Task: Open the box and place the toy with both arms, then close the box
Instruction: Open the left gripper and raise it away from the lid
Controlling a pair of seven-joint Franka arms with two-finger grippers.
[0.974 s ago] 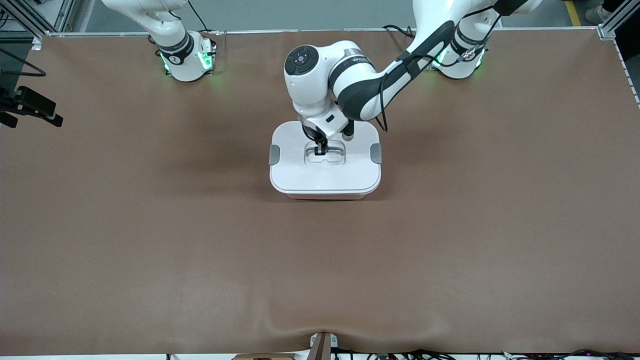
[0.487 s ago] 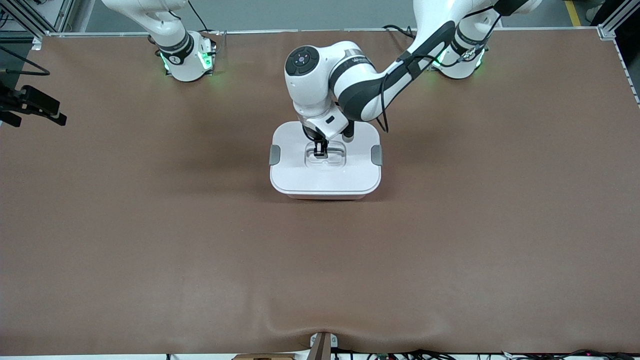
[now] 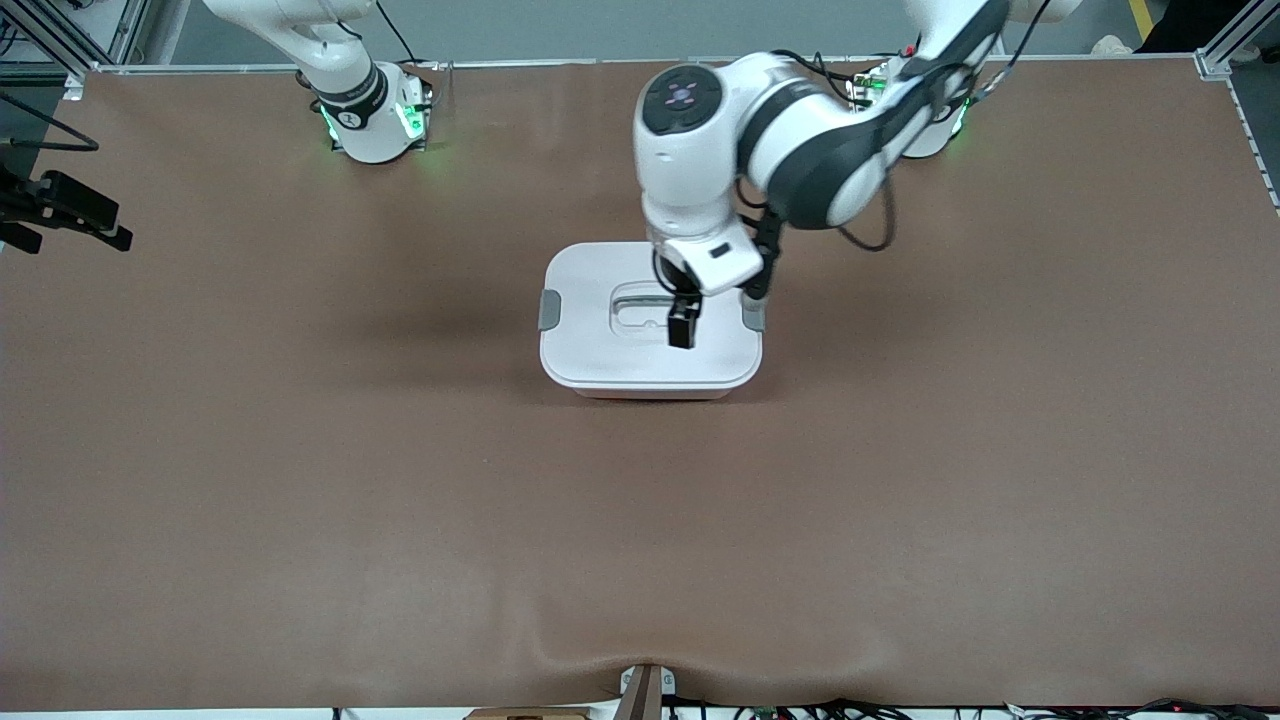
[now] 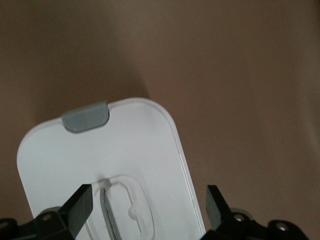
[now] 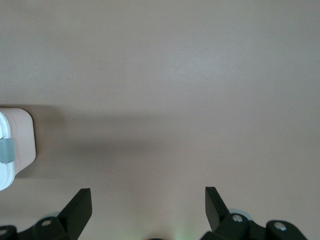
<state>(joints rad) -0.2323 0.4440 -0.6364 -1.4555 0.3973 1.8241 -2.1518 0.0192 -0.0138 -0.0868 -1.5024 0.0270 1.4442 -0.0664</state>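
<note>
No brand, label or legible writing is noted on the box (image 3: 650,320), its lid or the arms. The box is seen closed near the middle of the brown tabletop (image 3: 300,480), its white lid (image 3: 600,350) seated, with a grey clip (image 3: 549,309) at the end toward the right arm and another (image 3: 752,314) toward the left arm, and a recessed handle (image 3: 640,305) in the lid's centre. The left pincer (image 3: 683,326) is held in the air over the lid, just beside the handle recess, toward the left arm's end; in the left wrist view its fingers (image 4: 79,204) are spread wide with nothing between them, and the lid, one clip and the handle recess are seen below. The toy is not seen in any view. The right pincer (image 5: 145,210) shows at the left edge of the front view; in the right wrist view its fingers (image 5: 80,205) are shown, wide apart and empty, over bare tabletop, with one end of the box and a clip at that view's edge. The right arm waits.
</note>
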